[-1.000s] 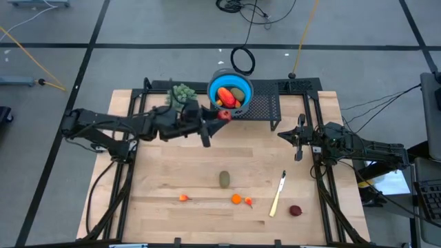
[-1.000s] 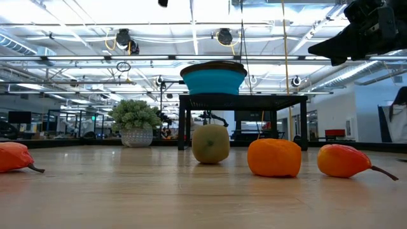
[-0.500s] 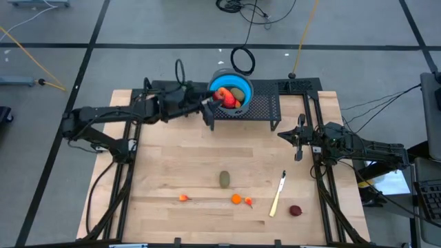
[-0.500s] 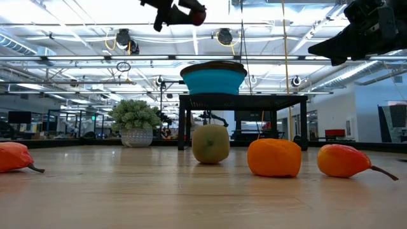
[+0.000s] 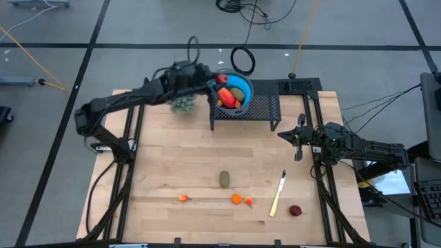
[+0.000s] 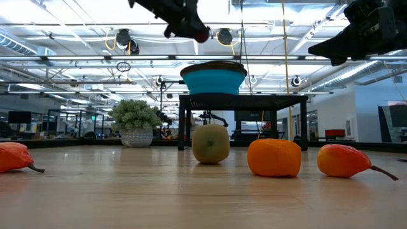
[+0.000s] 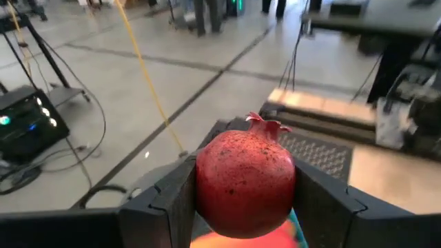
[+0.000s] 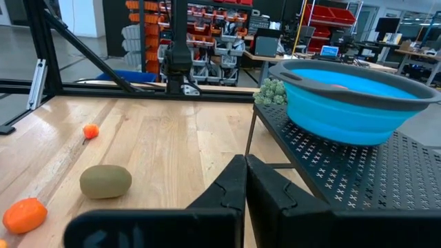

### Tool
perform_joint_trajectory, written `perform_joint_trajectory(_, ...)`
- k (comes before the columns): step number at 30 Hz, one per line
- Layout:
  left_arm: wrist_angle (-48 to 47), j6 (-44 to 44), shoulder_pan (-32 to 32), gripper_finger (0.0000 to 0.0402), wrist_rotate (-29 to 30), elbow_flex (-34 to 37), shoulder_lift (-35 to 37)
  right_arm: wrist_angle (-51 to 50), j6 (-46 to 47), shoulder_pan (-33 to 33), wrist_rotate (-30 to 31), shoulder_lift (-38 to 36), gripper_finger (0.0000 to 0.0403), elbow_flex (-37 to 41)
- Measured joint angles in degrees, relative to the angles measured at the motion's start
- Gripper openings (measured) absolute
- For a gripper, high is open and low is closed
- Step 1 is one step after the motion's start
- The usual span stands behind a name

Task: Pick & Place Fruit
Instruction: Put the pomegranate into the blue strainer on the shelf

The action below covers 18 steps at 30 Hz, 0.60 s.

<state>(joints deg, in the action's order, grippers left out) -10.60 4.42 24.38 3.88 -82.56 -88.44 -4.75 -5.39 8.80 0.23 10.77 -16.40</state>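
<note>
My left gripper (image 5: 219, 80) is over the blue bowl's (image 5: 242, 86) far-left rim, holding a dark red round pomegranate (image 7: 246, 182). In the low view the pomegranate (image 6: 201, 36) hangs well above the bowl (image 6: 213, 81). The bowl stands on a black perforated stand (image 5: 265, 107) and holds a red-orange piece (image 5: 226, 97) and an olive-green one (image 5: 237, 93). On the table lie an olive-green oval (image 5: 224, 179), tiny orange pieces (image 5: 236, 200) (image 5: 183, 198) and a dark red round piece (image 5: 295, 211). My right gripper (image 5: 298, 153) waits shut by the stand's right side. My left gripper pinches the pomegranate between its two fingers (image 7: 176, 200), one on each side of its round middle (image 7: 207, 186). The crown (image 7: 265, 125) points away from the wrist. The fruit is lifted clear, above the bowl's rim.
A bushy pale-green plant ball (image 5: 182, 103) sits left of the stand, under my left arm. A pale yellow stick-like thing (image 5: 278, 194) lies near the dark red piece. Black frame rails run along the table's left and right sides. Bare wood shows around the scattered fruit.
My left gripper, holding the pomegranate throughout, has carried it from the stand's near-left corner toward the table's far edge, to a place over the bowl's rim. The arm has swung away with it, uncovering part of the plant ball.
</note>
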Motion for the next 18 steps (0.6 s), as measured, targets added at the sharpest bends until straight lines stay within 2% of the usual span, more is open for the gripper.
perform_joint_trajectory(8, -6.7, 6.0, 4.4, 0.0200, -5.0, -10.7, -9.9, 0.0, 0.0, 0.0, 0.0, 0.0, 0.0000, 0.0)
perform_joint_trajectory(18, -14.9, 11.6, 6.9, 0.0200, -5.4, -18.0, -18.7, -0.2, 0.0, 0.0, 0.3, 0.0, 0.0000, 0.0)
